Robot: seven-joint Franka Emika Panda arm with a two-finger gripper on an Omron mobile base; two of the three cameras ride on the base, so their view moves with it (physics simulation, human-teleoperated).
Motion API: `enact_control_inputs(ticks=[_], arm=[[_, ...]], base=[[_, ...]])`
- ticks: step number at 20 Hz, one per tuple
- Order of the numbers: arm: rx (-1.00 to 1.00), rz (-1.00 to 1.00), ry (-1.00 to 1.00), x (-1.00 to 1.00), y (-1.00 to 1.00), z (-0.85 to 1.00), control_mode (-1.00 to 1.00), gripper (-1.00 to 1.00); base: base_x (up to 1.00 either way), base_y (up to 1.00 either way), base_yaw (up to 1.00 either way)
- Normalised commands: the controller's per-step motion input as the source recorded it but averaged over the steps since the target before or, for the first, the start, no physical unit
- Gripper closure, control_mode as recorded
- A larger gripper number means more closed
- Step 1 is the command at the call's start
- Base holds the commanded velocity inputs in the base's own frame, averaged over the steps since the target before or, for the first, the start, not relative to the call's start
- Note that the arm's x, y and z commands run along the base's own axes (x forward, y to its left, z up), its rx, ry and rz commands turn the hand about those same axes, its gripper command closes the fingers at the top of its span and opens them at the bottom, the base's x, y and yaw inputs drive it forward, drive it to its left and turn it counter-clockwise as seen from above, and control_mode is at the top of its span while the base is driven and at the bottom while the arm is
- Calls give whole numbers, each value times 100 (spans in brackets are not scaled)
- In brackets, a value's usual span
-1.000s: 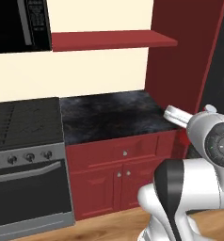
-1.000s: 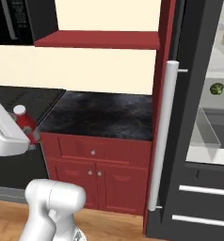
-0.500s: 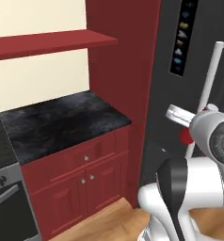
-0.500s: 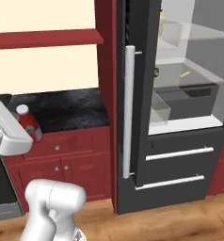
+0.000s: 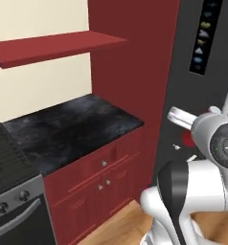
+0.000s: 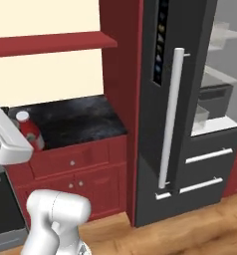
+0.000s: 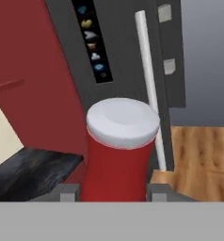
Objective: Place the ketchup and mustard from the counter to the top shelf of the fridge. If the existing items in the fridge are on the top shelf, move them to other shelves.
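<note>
A red ketchup bottle [image 7: 119,155] with a white cap stands upright between my fingertips, and my gripper [image 7: 114,192] is shut on its body. From the right base camera the ketchup bottle [image 6: 29,128] hangs in the white hand at the left edge, level with the black counter [image 6: 75,119]. In the left base view just a red patch of the bottle [image 5: 188,139] peeks out behind the arm's wrist. The fridge [image 6: 155,60] stands to the right, its door [image 6: 190,149] swung open, with pale shelves [image 6: 217,77] and bins inside.
A long white door handle [image 6: 170,114] runs down the fridge front. Red cabinets [image 5: 106,177] sit under the counter, a red wall shelf [image 5: 58,45] hangs above it, and a stove [image 5: 10,201] stands at the left. Wooden floor lies below.
The base has turned, so both base views have shifted: the counter slid left and the fridge came further into view. The ketchup stays held in the gripper.
</note>
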Motion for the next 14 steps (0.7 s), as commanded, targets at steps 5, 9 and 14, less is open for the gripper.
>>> enact_control_inputs(ticks=[5, 9, 14], arm=[[0, 0, 0, 0, 0, 0, 100, 100], [0, 0, 0, 0, 0, 0, 100, 100], [0, 0, 0, 0, 0, 0, 100, 100]], base=[[-82, 33, -82], [-46, 20, -93], [-2, 7, -100]])
